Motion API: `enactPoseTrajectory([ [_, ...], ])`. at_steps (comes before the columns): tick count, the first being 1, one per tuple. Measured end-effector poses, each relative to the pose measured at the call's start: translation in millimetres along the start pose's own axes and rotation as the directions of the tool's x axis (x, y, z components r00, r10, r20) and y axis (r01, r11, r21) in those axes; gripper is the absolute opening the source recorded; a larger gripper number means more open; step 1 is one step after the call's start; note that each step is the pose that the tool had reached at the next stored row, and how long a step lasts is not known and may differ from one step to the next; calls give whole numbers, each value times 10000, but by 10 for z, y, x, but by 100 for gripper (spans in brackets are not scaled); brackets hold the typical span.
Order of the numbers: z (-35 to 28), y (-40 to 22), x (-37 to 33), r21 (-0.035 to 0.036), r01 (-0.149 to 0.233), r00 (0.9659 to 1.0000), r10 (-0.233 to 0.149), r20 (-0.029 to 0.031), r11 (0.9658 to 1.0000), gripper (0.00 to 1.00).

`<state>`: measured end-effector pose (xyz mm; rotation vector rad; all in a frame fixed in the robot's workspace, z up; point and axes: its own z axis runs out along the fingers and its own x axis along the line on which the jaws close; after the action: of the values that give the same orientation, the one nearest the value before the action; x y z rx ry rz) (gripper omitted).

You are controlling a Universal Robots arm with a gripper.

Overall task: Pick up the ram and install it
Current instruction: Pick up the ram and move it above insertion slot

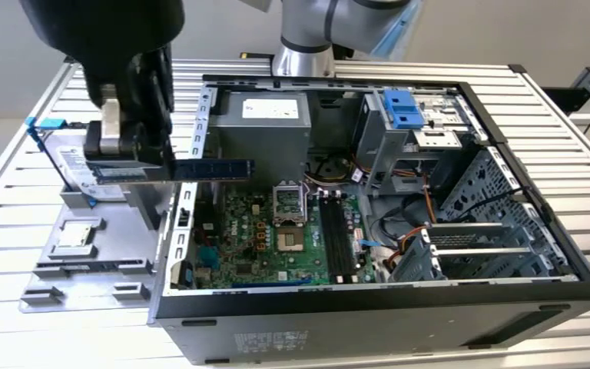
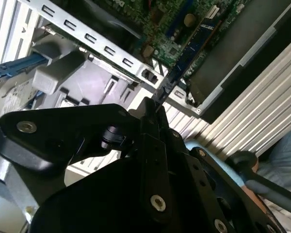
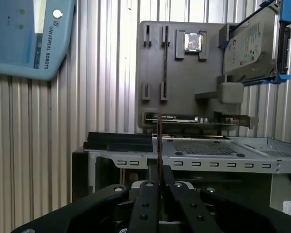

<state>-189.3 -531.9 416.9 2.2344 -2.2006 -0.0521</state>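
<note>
Black gripper [image 3: 158, 180] linkage sits closest in both wrist views, its fingers pinched narrow on the middle of the ram [image 3: 158, 141], which this view catches edge-on as a thin line rising from between them. In the second wrist view the gripper [image 2: 153, 106] clamps the same stick and the ram [image 2: 190, 52] reaches out and away over the green motherboard. In the exterior view the gripper [image 1: 160, 166] hangs at the exterior view's left of the open computer case [image 1: 377, 307], with the ram [image 1: 218, 167] carried lengthwise and roughly level in the air, crossing over the case's left wall. It touches nothing but the fingers.

My judgement is that the pickup is done and the work stands in the carry: the stick is lifted clear of the grey holder [image 1: 80, 254] outside the case and is not yet seated. The memory slots [image 1: 338, 231] lie well apart from it, lower and toward the exterior view's right on the motherboard [image 1: 264, 238]. Installing calls for the gold contact edge turned down, the stick lined up along one slot, and a straight, even press.

Counted: one arm, one gripper, two rams, one case, one motherboard, one holder. One hard drive [image 3: 247, 43] in a blue frame and one square processor chip [image 3: 193, 41] rest on the holder. The slots form one bank; how many it has I cannot tell.
</note>
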Motion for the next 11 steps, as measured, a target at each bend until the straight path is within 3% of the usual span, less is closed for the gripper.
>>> enactPoseTrajectory([
  [11,-12,-455,-23,-43,-1,10000,1,0,10000,0],
])
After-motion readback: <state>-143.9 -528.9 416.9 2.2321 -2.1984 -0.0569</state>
